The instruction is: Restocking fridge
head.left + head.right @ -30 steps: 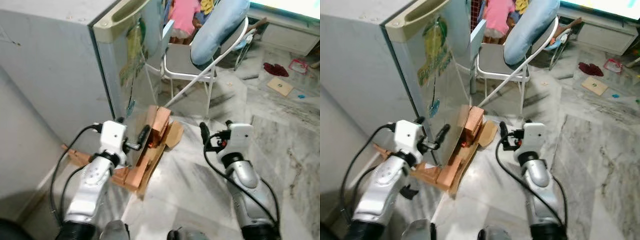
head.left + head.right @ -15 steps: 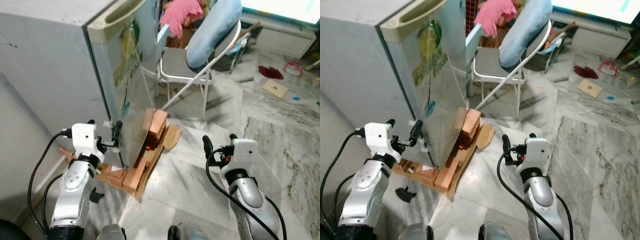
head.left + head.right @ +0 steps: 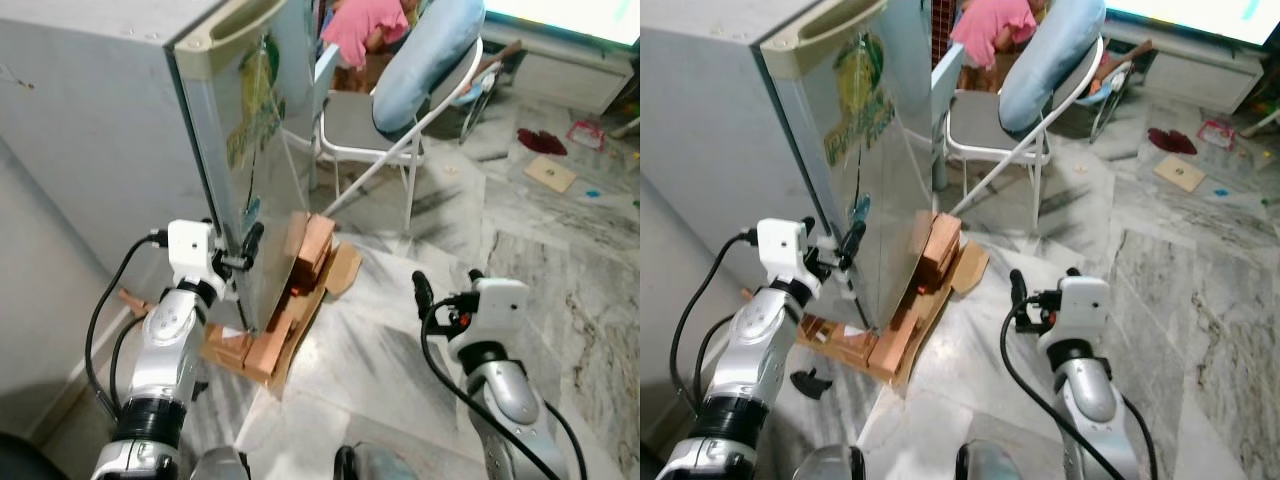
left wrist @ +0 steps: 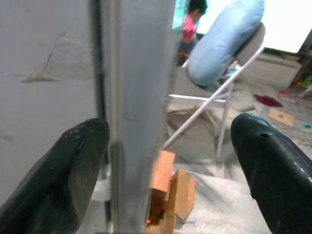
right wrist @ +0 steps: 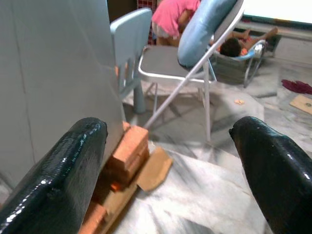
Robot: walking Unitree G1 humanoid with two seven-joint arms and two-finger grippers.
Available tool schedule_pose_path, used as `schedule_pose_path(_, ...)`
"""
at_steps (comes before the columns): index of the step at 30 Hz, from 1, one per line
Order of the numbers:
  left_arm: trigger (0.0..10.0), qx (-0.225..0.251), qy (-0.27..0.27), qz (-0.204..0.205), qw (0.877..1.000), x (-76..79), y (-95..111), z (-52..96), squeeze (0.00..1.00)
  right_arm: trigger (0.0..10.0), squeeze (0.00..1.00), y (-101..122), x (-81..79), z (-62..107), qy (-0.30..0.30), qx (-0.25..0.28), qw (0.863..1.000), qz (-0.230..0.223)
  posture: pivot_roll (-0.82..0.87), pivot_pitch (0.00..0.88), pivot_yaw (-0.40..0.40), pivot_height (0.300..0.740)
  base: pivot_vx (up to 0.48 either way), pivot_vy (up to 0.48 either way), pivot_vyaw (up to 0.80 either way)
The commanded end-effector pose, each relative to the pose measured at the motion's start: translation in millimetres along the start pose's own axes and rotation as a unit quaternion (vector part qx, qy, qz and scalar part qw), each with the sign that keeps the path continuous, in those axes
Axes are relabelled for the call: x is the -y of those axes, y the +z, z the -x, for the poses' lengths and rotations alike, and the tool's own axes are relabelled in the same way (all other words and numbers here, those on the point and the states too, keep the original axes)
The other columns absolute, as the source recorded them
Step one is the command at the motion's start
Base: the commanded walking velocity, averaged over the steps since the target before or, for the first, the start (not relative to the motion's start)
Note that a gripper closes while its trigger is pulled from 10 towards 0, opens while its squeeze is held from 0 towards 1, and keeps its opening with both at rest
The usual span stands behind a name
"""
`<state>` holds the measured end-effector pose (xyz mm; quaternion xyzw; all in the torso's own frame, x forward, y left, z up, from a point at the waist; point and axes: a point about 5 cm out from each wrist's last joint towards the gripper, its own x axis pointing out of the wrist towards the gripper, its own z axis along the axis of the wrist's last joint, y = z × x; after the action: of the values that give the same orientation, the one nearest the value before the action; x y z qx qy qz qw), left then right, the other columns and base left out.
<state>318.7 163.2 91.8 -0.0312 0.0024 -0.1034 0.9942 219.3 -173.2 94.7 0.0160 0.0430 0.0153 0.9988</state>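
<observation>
The left gripper (image 4: 170,161) stood spread wide, straddling the fridge (image 3: 110,130) door's edge; the right gripper (image 3: 445,290) hovered open above the marble floor (image 3: 400,350).

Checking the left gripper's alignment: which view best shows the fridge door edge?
Left wrist view: the fridge door edge runs upright between the open left gripper fingers. Both eye views show it from above, gripper beside it. Right wrist view shows the fridge's flat face.
</observation>
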Motion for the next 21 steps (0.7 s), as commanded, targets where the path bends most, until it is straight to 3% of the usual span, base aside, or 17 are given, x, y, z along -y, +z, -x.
schedule_pose_path(1, 10.0, 0.003, 0.004, 0.000, 1.000, -0.9, 0, -2.8, 0.00, 10.0, 0.00, 3, 9.0, 4.0, -0.011, -0.001, 1.000, 0.008, -0.12, 0.146, -0.080, 0.740, 0.000, 0.000, 0.00)
schedule_pose_path(10, 10.0, 0.023, 0.016, -0.005, 1.000, -4.9, 14, -23.8, 0.00, 10.0, 0.00, 8, 7.1, -0.6, -0.003, 0.001, 1.000, 0.013, -0.12, 0.146, -0.083, 0.740, 0.000, 0.000, 0.00)
schedule_pose_path(15, 10.0, 0.038, -0.036, -0.017, 0.998, 13.0, 22, -32.2, 0.00, 10.0, 0.00, 7, 9.8, 2.2, -0.005, -0.004, 1.000, 0.012, -0.12, 0.144, -0.078, 0.740, 0.000, 0.000, 0.00)
schedule_pose_path(17, 10.0, 0.034, -0.107, -0.010, 0.994, 36.1, 23, -33.7, 0.00, 10.0, 0.00, 4, 12.2, 4.8, -0.010, -0.011, 1.000, 0.011, -0.11, 0.144, -0.076, 0.740, 0.000, 0.000, 0.00)
schedule_pose_path(19, 10.0, 0.035, -0.209, -0.017, 0.977, 68.4, 23, -29.2, 0.00, 10.0, 0.00, 3, 13.8, 5.7, -0.017, -0.013, 1.000, 0.011, -0.11, 0.145, -0.078, 0.740, 0.000, 0.000, 0.00)
schedule_pose_path(21, 10.0, 0.039, -0.251, -0.013, 0.967, 86.8, 24, -25.7, 0.00, 10.0, 0.00, 3, 15.4, 4.8, -0.028, -0.010, 0.999, 0.011, -0.10, 0.142, -0.076, 0.740, 0.000, 0.000, 0.00)
